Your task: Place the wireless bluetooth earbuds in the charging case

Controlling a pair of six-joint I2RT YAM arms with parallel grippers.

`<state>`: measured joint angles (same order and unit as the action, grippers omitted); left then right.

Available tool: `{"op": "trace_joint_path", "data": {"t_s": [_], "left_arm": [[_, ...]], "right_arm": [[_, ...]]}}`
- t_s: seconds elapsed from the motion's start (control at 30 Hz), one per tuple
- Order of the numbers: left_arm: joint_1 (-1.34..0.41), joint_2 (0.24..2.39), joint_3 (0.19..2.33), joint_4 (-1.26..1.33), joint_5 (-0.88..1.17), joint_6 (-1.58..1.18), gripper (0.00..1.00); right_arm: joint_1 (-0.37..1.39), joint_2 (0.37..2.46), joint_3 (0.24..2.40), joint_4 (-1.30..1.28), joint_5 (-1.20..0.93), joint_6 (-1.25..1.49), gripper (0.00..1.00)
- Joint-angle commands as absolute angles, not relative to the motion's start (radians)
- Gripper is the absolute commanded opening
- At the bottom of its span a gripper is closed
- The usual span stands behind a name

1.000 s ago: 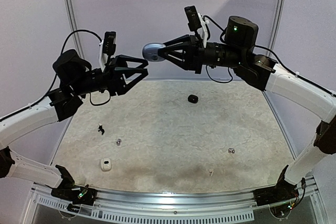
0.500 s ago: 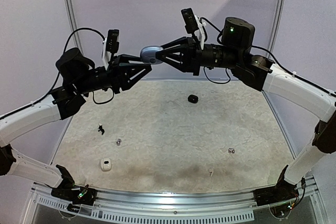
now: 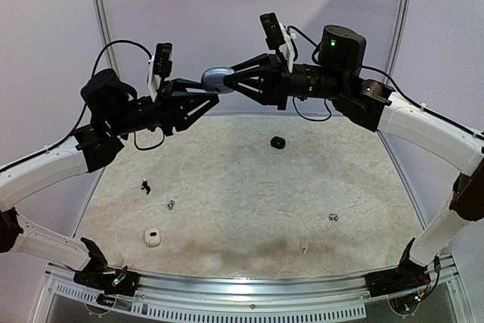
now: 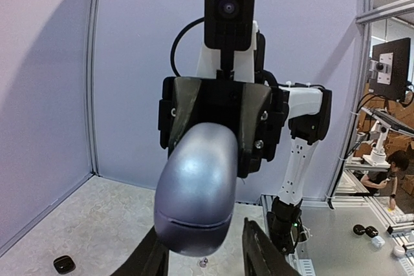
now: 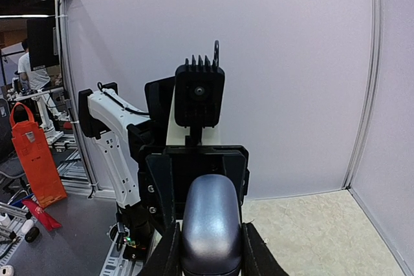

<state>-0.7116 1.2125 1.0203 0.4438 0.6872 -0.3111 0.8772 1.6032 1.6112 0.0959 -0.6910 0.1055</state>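
My right gripper is shut on a silvery-blue pebble-like charging case, closed, held high in the air above the far side of the table. In the right wrist view the case sits clamped between both fingers. My left gripper is open, its fingers on either side of the case's free end. In the left wrist view the case hangs between the spread fingers, with a gap on the right side. Loose earbuds lie on the table: a black one and silvery ones.
A small black case lies at the far middle of the table and shows in the left wrist view. A small white piece lies near the front left. The table is walled by grey panels.
My left gripper has closed partway at the case, and its still open fingers now straddle the free end. My right gripper has stayed almost in place with the case.
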Motion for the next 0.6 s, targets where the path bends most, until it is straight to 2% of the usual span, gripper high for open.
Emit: {"op": "trace_joint_path", "data": {"t_s": [0.0,0.5,0.57], "left_arm": [[-0.733,1.213,1.049,0.466,0.734,-0.293,0.41],[-0.733,1.2,1.043,0.466,0.734,-0.287,0.38],[-0.733,1.2,1.044,0.465,0.733,-0.288,0.44]], "right_arm": [[0.884,1.62,1.629,0.062,-0.67,0.086,0.0],[0.884,1.612,1.602,0.05,-0.655,0.067,0.0],[0.882,1.609,1.599,0.045,-0.652,0.065,0.0]]}}
